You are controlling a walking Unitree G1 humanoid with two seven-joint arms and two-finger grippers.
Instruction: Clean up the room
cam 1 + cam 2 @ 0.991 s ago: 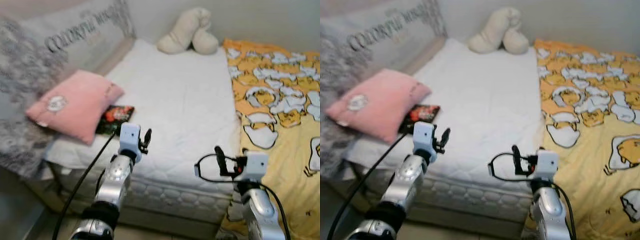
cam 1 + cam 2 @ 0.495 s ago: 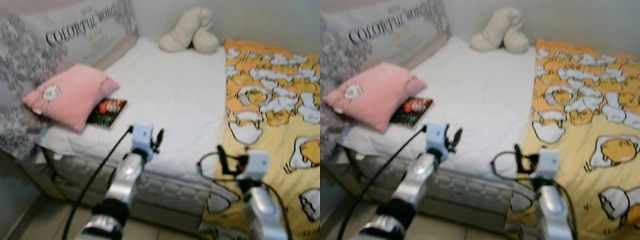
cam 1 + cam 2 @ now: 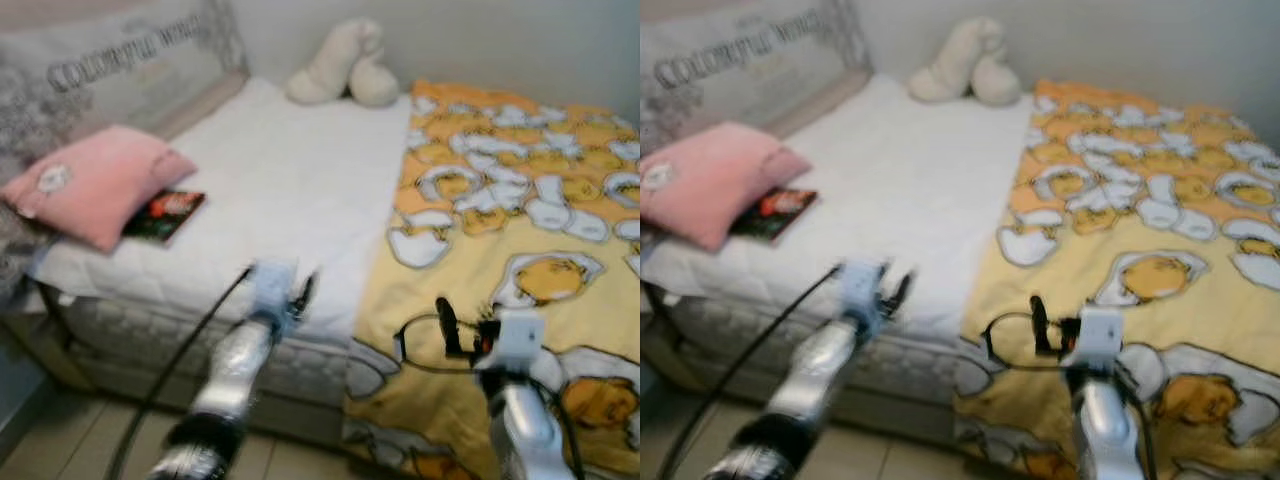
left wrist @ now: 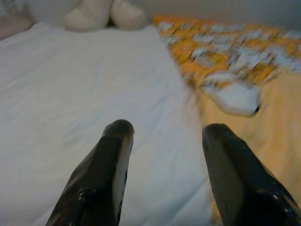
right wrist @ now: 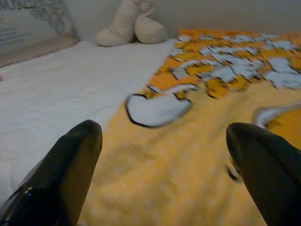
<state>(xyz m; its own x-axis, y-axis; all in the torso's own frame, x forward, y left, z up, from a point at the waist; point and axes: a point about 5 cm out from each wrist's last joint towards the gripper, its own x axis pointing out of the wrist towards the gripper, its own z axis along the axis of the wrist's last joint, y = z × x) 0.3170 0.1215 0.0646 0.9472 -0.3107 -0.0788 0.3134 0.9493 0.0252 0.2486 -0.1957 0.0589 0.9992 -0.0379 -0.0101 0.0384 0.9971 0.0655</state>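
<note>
Left eye view has me standing at the near edge of a bed (image 3: 290,190) with a white sheet; both my arms are raised in front of me. My left gripper (image 3: 300,292) hangs over the near edge of the mattress, and in the left wrist view its two black fingers (image 4: 101,174) stand apart with nothing between them, the white sheet spread beyond. My right gripper (image 3: 442,318) is lower and to the right, over the yellow blanket (image 3: 520,210) with its white and orange cartoon print; the blanket covers the right half of the bed and drapes down over the near side. In the right wrist view the fingers (image 5: 66,169) are spread wide and hold nothing, with the blanket's edge where it meets the sheet just ahead.

A pink pillow (image 3: 85,182) lies at the left side of the bed, well apart from my left gripper, farther off and to its left. A small dark book with a red cover picture (image 3: 164,215) lies flat on the sheet, touching the pillow's right edge, also far and left of that gripper. A large grey cushion with lettering (image 3: 120,70) leans at the far left. A cream plush toy (image 3: 338,66) sits at the far end of the bed against the wall, beyond both grippers. The picture is somewhat blurred.
</note>
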